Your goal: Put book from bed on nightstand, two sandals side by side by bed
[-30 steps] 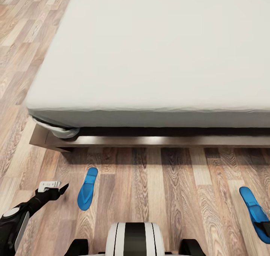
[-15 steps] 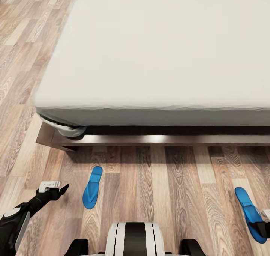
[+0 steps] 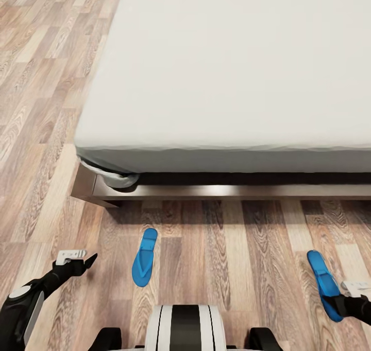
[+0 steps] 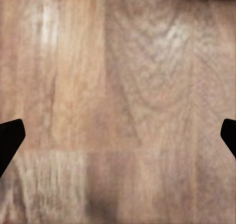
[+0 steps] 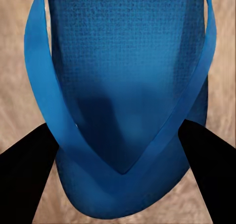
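My right claw (image 5: 118, 172) grips one sandal (image 3: 323, 285) by its sides, fingers (image 5: 24, 177) pressed against the sole, over the floor (image 3: 232, 258) near the bed's (image 3: 232, 83) long edge; my left claw (image 3: 77, 258) hangs wide open over bare planks; the other sandal (image 3: 145, 258) lies flat near the bed's corner, well apart.

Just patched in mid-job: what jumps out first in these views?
The bare white mattress of the bed dominates the upper head view. On the plank floor lie two bright blue sandals, far apart: one near the left gripper, the other between the right gripper's fingers.
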### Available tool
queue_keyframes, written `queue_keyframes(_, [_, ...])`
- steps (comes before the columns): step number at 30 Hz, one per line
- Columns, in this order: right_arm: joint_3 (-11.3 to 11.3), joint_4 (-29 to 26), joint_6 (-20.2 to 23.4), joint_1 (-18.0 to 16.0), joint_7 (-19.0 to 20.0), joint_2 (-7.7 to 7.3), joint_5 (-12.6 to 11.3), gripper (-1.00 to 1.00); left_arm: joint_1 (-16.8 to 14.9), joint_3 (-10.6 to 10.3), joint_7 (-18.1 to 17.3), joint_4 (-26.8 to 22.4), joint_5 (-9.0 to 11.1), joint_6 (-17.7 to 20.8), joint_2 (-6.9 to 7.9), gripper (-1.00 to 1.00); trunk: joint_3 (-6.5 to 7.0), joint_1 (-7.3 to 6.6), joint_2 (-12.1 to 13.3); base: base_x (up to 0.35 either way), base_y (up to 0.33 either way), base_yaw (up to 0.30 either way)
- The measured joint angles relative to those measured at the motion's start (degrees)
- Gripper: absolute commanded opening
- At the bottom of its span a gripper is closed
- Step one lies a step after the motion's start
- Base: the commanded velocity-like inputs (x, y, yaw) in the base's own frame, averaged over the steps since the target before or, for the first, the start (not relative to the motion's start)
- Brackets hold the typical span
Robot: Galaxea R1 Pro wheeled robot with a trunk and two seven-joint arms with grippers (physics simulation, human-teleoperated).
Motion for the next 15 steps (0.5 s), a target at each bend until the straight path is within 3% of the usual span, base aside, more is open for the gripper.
queue_keyframes(9, [-0.59, -3.65, -0.19, 0.01, -1.44, 0.86, 0.01, -1.00, 0.00, 0.00, 0.03, 0.01, 0.00, -0.01, -1.68, 1.00, 0.00, 0.00, 0.00, 0.000, 0.008, 0.000])
queue_keyframes(15, [-0.61, -3.98, -0.26, -0.01, -4.86, 1.20, -0.02, -1.00, 0.00, 0.00, 0.03, -0.03, 0.00, 0.04, -2.08, 1.00, 0.00, 0.00, 0.00, 0.000, 0.255, 0.000])
